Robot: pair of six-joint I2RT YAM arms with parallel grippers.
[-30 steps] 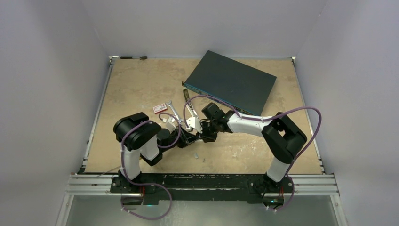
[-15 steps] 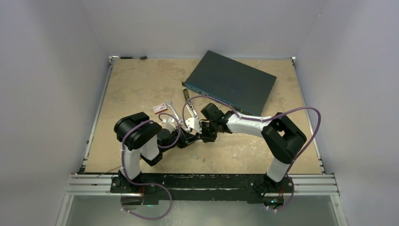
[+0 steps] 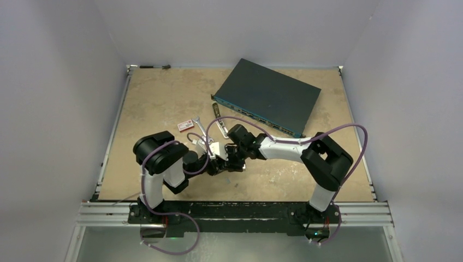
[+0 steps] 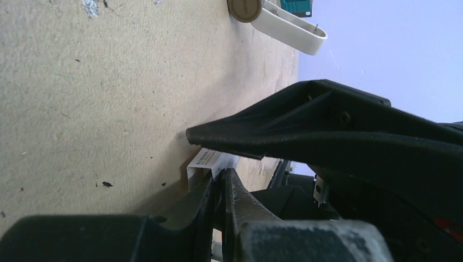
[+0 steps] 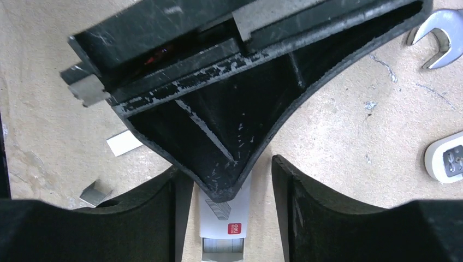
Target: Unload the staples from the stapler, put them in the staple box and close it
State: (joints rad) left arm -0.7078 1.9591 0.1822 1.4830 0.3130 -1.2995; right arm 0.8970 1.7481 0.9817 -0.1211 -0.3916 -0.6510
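Stapler point(image 5: 224, 221): near the wrench point(image 3: 200, 129), on its arm-base side, apparently pinched in the closed left gripper point(image 4: 207, 156). Right gripper point(image 5: 226, 164): jaws open, straddling its free end untouched. Advice: clamp firmly left; close right squarely and draw straight along its length.

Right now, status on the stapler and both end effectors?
Left end effector shut on stapler. Right end effector open, straddling it. Metal scrap and wrench lie nearby, clear of it.

Pale stapler point(image 5: 223, 215) with red mark, silver wrench point(image 5: 439, 33)
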